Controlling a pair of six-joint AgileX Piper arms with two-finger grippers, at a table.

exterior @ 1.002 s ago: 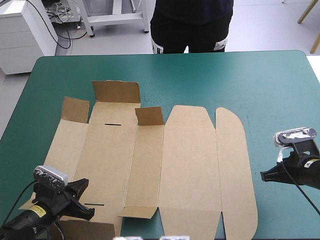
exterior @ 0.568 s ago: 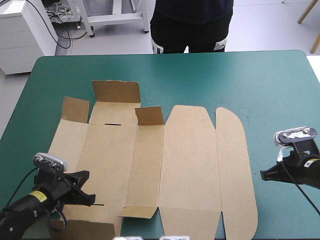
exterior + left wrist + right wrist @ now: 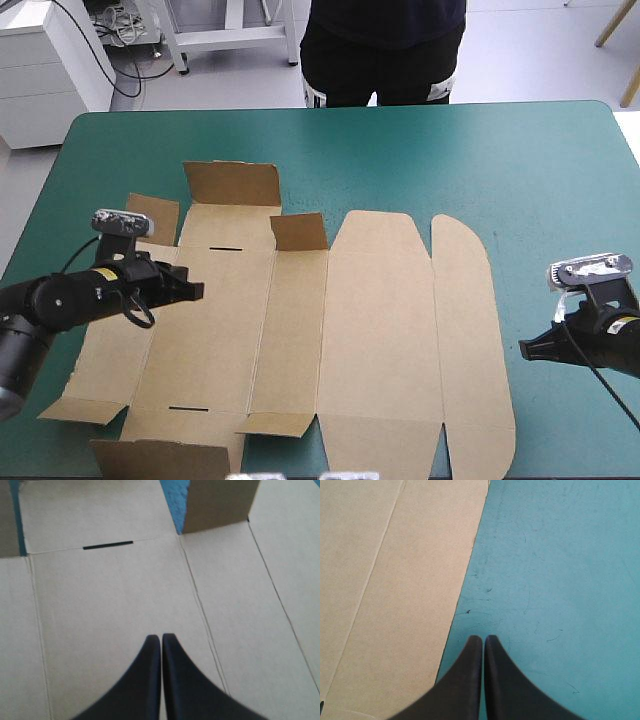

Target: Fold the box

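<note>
The brown box (image 3: pixel 330 330) lies as a flat cut sheet across the table's middle, its far flaps (image 3: pixel 232 183) slightly raised. My left gripper (image 3: pixel 193 291) hovers shut over the sheet's left panels, fingertips pointing right. In the left wrist view the gripper (image 3: pixel 161 637) is over plain board (image 3: pixel 110 605), with a slot (image 3: pixel 107 545) and a raised flap (image 3: pixel 220 502) ahead. My right gripper (image 3: pixel 526 349) is shut over the teal-green cover, just right of the sheet's rounded lid flap (image 3: pixel 470 340). The right wrist view shows the gripper (image 3: pixel 483 638) beside the board's edge (image 3: pixel 465 585).
The teal-green table (image 3: pixel 540 170) is bare beyond the sheet at the far side and right. A person stands beyond the far edge, not over the table. A near flap (image 3: pixel 165 457) of the sheet reaches the table's front edge.
My left gripper has swung from the sheet's near-left corner toward the far side and now sits over the left panels. The right arm has held still.
</note>
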